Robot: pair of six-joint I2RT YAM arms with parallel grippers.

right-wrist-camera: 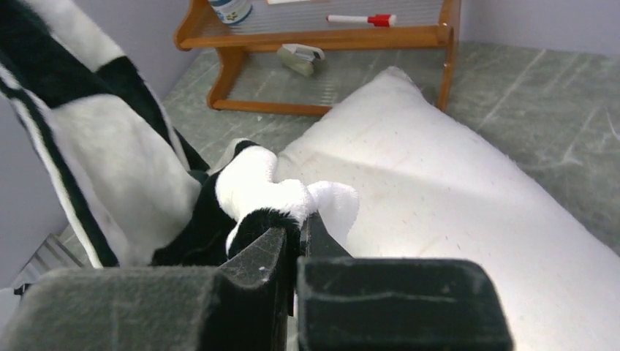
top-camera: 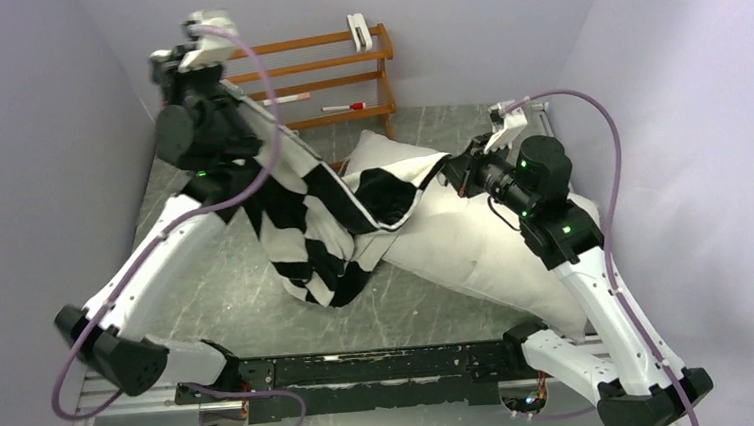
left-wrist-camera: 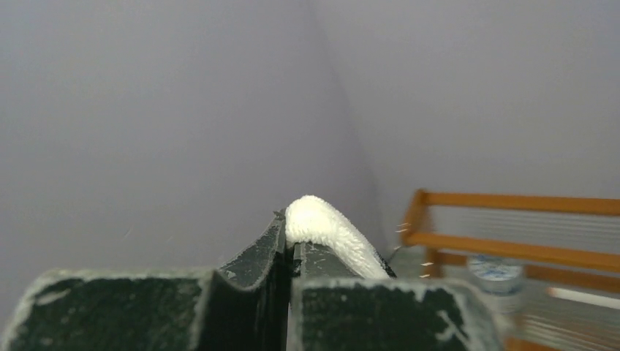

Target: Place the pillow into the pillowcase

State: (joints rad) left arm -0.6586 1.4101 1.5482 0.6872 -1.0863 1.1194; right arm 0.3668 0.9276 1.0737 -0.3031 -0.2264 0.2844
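The pillow (top-camera: 485, 240), plump and likely light and squashy, lies on the tabletop's (top-camera: 229, 304) right, best pinched at a corner, while the left pincer (left-wrist-camera: 291, 232) and right pincer (right-wrist-camera: 301, 228) each clamp the pillowcase (top-camera: 303, 218).

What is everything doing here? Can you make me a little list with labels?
Pillow: large plain white plump cushion, lying on the grey marbled table, mostly uncovered.
Pillowcase: plush black-and-white checkered sack, strung between both arms, draped across the pillow's end nearest the rack.
Left gripper: shut on the pillowcase edge, raised high.
Right gripper: shut on the pillowcase edge, low over the pillow.
Behind: orange wooden rack holding a red-capped marker.
Job: not done yet.
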